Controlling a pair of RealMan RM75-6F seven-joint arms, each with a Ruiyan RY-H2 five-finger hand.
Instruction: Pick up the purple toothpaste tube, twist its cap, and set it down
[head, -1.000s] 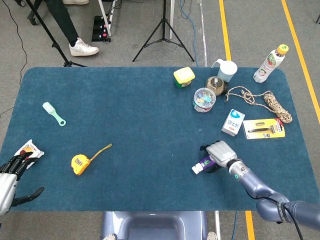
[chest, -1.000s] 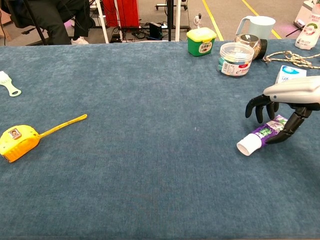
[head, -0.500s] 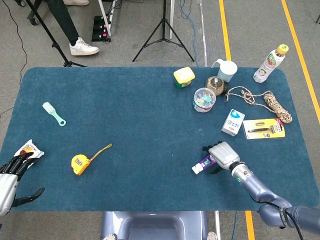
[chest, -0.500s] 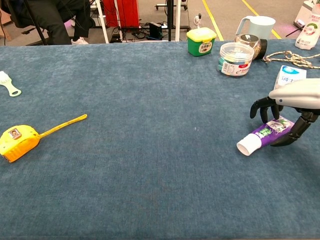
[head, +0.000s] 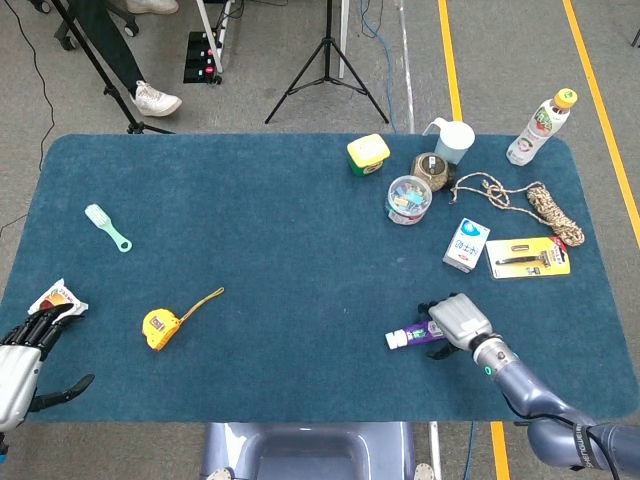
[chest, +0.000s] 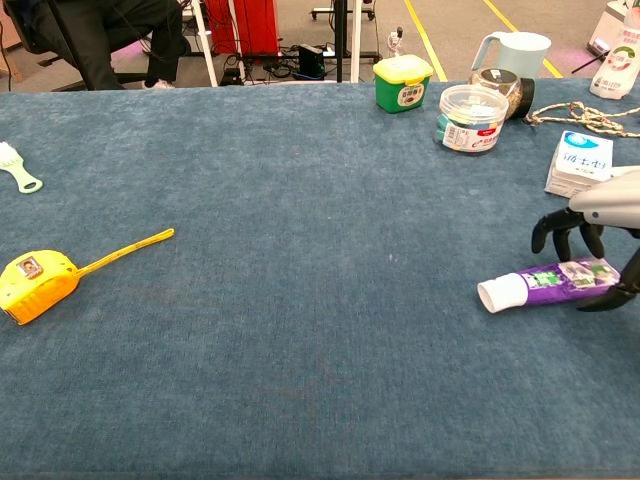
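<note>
The purple toothpaste tube (head: 415, 335) (chest: 550, 283) lies flat on the blue table, its white cap pointing left. My right hand (head: 458, 318) (chest: 600, 225) arches over the tube's tail end. Its fingers (chest: 560, 232) are spread and raised behind the tube and the thumb (chest: 612, 296) is low in front, with no visible grip on the tube. My left hand (head: 20, 362) hangs at the table's front left corner with its fingers apart and nothing in them; the chest view does not show it.
A yellow tape measure (head: 160, 325) (chest: 35, 275) lies front left, a green brush (head: 105, 225) further back. A white box (head: 466, 244) (chest: 578, 162), razor pack (head: 528, 257), clip jar (head: 408, 198), green tub (head: 368, 154), rope and bottle crowd the back right. A snack packet (head: 55, 298) lies by my left hand.
My right hand has drawn back to the right along the tube, from its middle to its tail. The tube has turned to lie more level and shifted slightly right. The left hand barely moved.
</note>
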